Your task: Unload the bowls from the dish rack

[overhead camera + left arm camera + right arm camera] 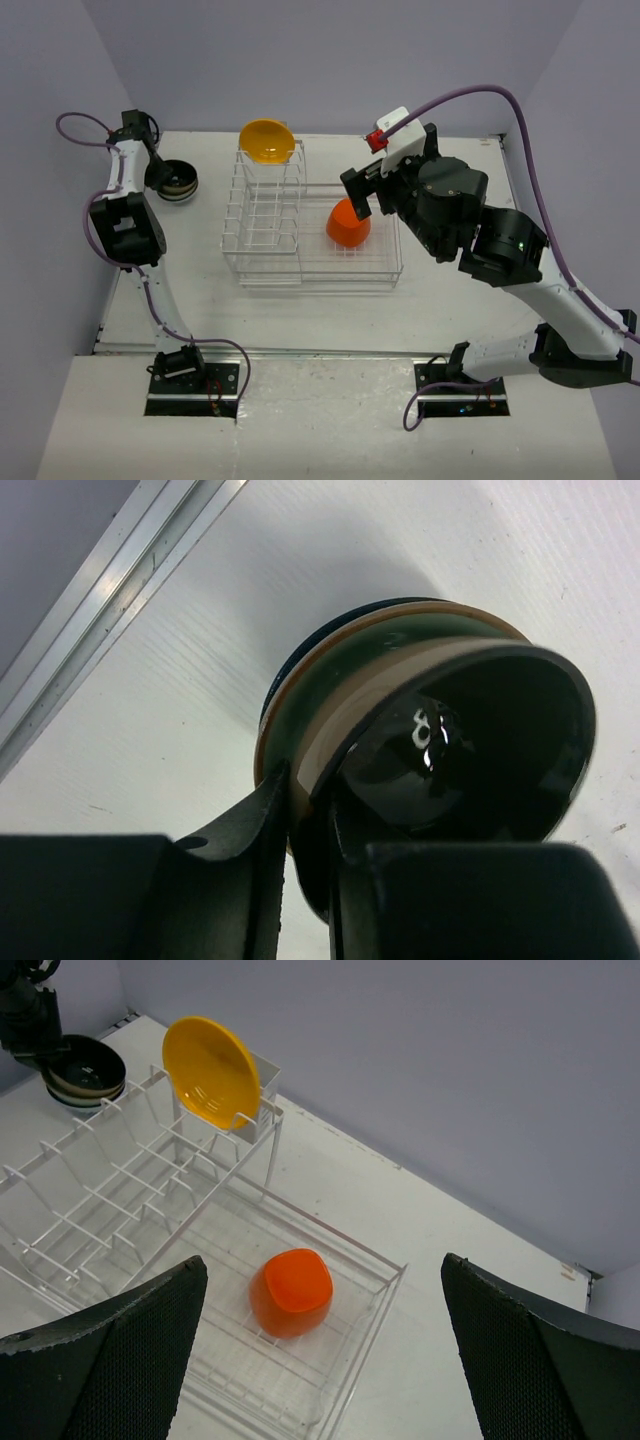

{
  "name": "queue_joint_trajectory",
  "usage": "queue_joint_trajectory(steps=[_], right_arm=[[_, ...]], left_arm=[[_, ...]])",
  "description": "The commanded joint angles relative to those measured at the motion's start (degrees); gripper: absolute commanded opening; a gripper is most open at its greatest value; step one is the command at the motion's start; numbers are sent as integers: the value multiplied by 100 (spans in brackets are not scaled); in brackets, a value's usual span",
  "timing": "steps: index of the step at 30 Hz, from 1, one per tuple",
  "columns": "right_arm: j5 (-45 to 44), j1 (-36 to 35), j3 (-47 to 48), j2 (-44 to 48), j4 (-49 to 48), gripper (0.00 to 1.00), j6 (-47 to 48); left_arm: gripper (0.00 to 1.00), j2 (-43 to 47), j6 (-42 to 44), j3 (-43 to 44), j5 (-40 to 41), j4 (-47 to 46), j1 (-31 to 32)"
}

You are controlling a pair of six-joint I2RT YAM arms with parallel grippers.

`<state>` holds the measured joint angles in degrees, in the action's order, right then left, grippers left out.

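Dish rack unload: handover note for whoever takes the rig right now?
Left gripper: shut on the rim of the black bowl, which sits nested on a stack of bowls at the table's far left, outside the rack.
Right gripper: open, above the orange bowl, not touching it.
Done: the stacked bowls are out of the rack.
Left: orange bowl, upside down in the low basket; yellow bowl, on edge at the far end of the slotted section. Probably release the black bowl first.
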<state>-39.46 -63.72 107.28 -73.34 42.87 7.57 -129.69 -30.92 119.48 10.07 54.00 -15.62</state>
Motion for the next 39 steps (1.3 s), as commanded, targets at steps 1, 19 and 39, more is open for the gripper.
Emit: queue_joint_trajectory(steps=[1, 19, 39], right_arm=[[53, 18, -23, 30, -60, 99, -28], [123, 27, -32, -22, -60, 99, -81], [430, 35, -120, -154, -437, 99, 235]], left_arm=[[20, 207, -90, 260, -136, -135, -29], [63, 585, -292, 365, -365, 14, -38], [67, 1657, -477, -101, -856, 251, -29]])
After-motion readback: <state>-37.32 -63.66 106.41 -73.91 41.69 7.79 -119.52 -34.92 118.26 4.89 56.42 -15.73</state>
